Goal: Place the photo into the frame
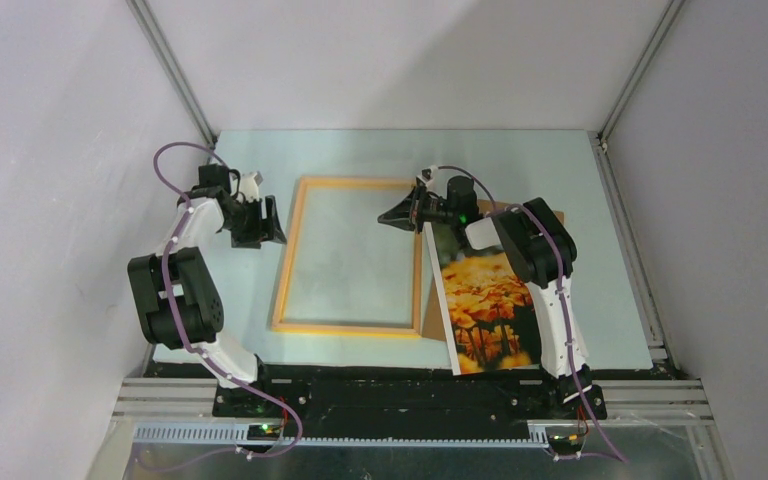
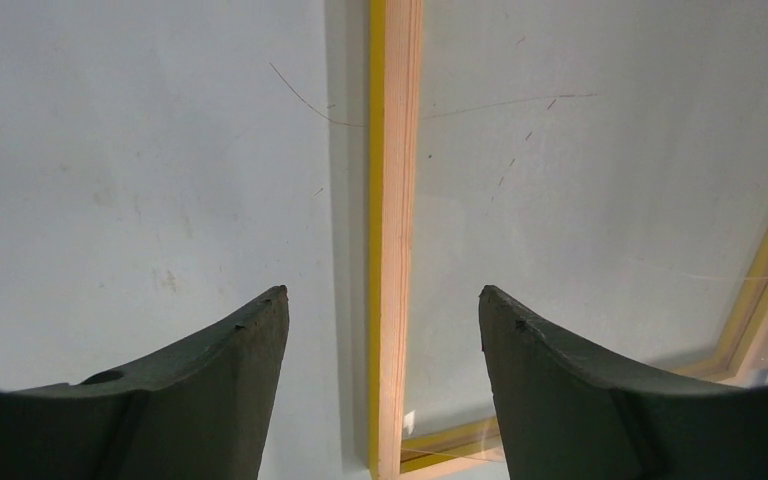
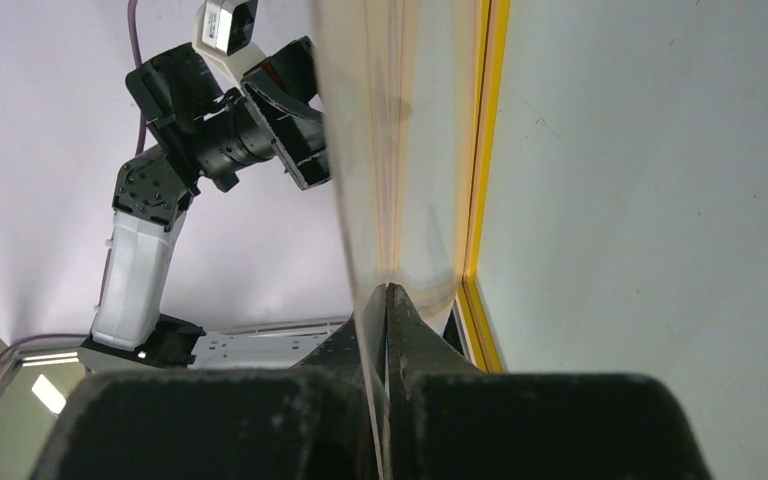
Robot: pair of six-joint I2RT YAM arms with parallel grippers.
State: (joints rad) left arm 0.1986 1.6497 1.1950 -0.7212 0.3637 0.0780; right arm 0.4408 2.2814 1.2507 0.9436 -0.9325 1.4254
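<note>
The yellow-orange frame (image 1: 290, 262) lies flat in the middle of the table. The photo (image 1: 485, 300) of orange flowers lies to its right, partly under my right arm. My right gripper (image 1: 390, 217) is over the upper part of the frame's right rail, shut on the edge of a clear pane (image 3: 380, 150), which rises thin and edge-on from the jaws (image 3: 388, 290). The frame's yellow rail (image 3: 490, 150) runs beside it. My left gripper (image 1: 272, 224) hangs open above the frame's left rail (image 2: 395, 200), which runs between its dark fingers (image 2: 230, 380) untouched.
A plain brown backing board (image 1: 430, 322) lies under the photo, showing at its left side and far corner. Aluminium posts and grey walls close in the table's far and side edges. My left arm (image 3: 230, 130) shows across the frame in the right wrist view.
</note>
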